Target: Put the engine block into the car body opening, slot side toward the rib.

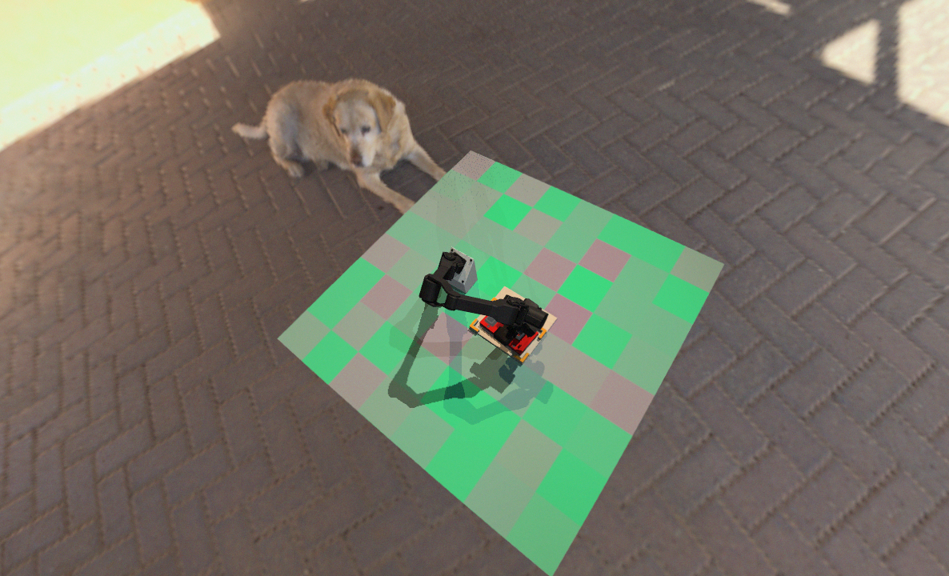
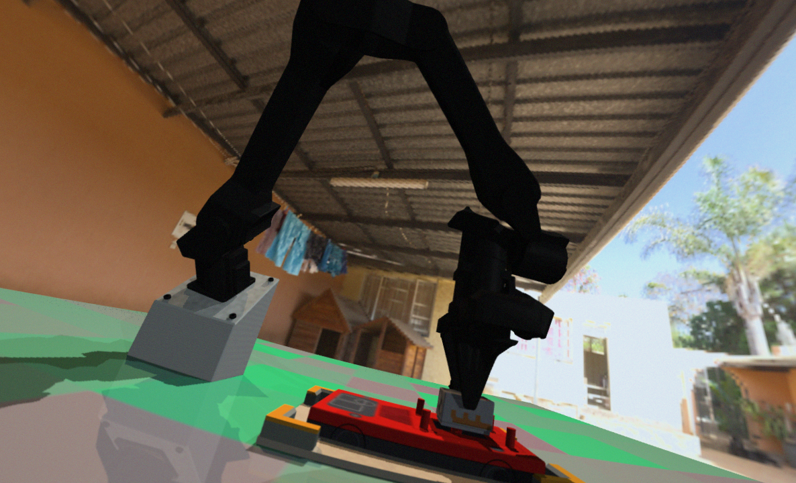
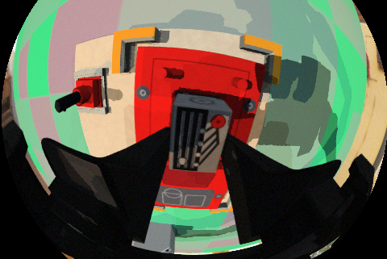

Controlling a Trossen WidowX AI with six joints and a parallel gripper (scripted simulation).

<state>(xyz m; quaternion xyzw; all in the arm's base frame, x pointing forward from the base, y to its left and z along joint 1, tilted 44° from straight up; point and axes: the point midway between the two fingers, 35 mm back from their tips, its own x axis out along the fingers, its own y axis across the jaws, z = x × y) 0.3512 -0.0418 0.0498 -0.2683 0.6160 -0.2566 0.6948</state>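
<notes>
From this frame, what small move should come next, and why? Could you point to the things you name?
Probably ease the engine block (image 2: 465,413) (image 3: 197,134) a little lower before letting go: the gripper (image 2: 472,401) (image 3: 197,135) has it pinched over the red car body (image 2: 388,421) (image 3: 155,110), and most of the block appears to stand above the body's top.

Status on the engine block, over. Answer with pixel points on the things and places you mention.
Hand (image 2: 472,403) (image 3: 197,135) shut on engine block (image 2: 458,418) (image 3: 197,130). Block upright over car body (image 2: 382,420) (image 3: 155,73), not released. Red posts (image 2: 425,419) (image 3: 174,73) close by; seating depth unclear.
</notes>
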